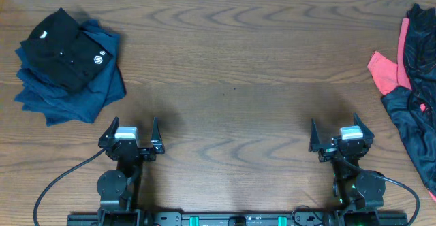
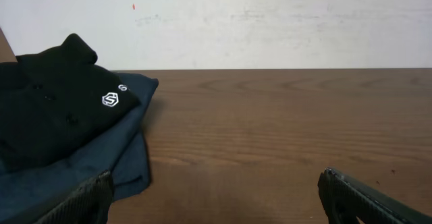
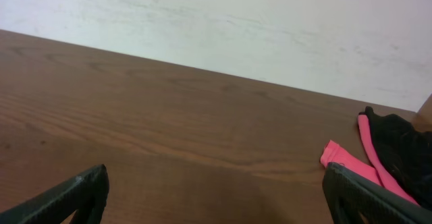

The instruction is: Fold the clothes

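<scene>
- Along the near edge of the table (image 1: 231, 83), the left gripper (image 1: 133, 129) sits raised with its jaws spread wide and nothing between them. It looks parked and ready rather than at work.
- Opposite it, the right gripper (image 1: 337, 136) is just as wide and empty, and also touches no cloth.
- Ahead of both lies bare wood, probably kept as the place to spread a garment flat.
- Well to the right of the right gripper, the black jersey (image 1: 409, 127) lies crumpled at the table's right edge, partly out of view. It touches a coral-red shirt (image 1: 385, 69). This looks like the heap waiting to be folded, and the right arm is the nearer one to it.
- At the far left corner, a black polo (image 1: 65, 49) lies folded on a folded dark blue garment (image 1: 75, 97). I take this to be the finished stack, set aside out of the way.
</scene>
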